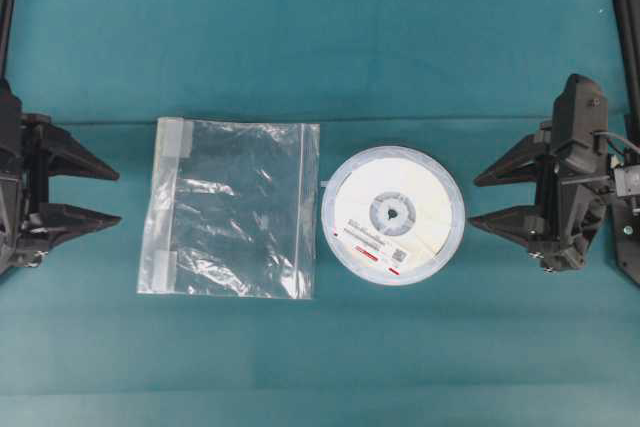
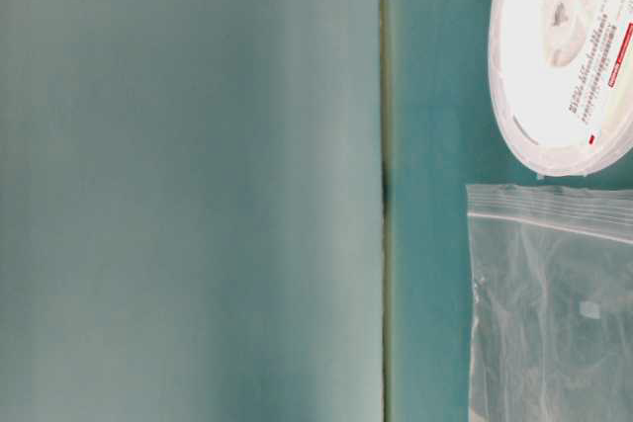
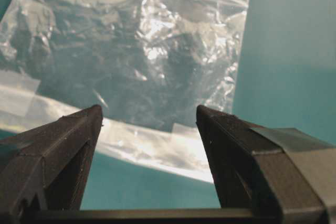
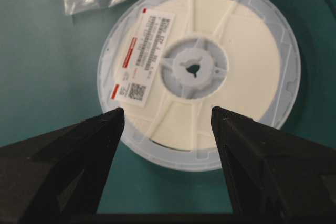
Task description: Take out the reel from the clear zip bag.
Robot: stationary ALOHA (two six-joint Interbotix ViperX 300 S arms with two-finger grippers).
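Observation:
The reel (image 1: 393, 214) lies flat on the teal table, a white disc with a grey hub and a red-striped label, just right of the clear zip bag (image 1: 232, 208) and outside it. The bag lies flat and crinkled with nothing inside; its zip strip runs along the edge nearest the reel. At the left edge my left gripper (image 1: 118, 196) stands open, a short way from the bag (image 3: 136, 51). Right of the reel (image 4: 199, 69), my right gripper (image 1: 474, 200) is open, its tips close to the rim without touching. The reel (image 2: 566, 51) and bag (image 2: 554, 308) also show in the table-level view.
A seam in the teal table cover (image 1: 320, 122) runs across behind the bag and reel. Dark arm frames (image 1: 625, 27) stand at the far left and right edges.

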